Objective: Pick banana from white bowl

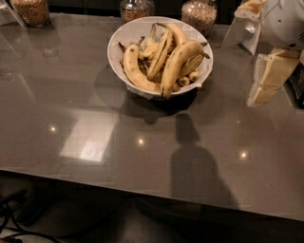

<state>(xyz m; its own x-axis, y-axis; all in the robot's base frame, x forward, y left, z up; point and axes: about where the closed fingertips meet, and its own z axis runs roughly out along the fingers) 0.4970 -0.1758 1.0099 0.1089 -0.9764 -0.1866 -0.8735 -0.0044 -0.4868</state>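
Note:
The white bowl point(124, 37) stands at the back middle of the grey table point(95, 109). It holds several yellow bananas with dark spots point(178, 59), piled and leaning across one another, some tips over the rim. My gripper point(261, 94), cream-coloured under a white arm, hangs at the right edge of the view. It is to the right of the bowl, apart from it and above the table. Nothing shows in it.
Three glass jars of grains stand along the table's back edge: one at the far left point(32, 10), two behind the bowl point(137, 8) point(199, 14). A white folded stand point(240, 31) is at the back right. A dark object point(298, 85) sits at the right edge.

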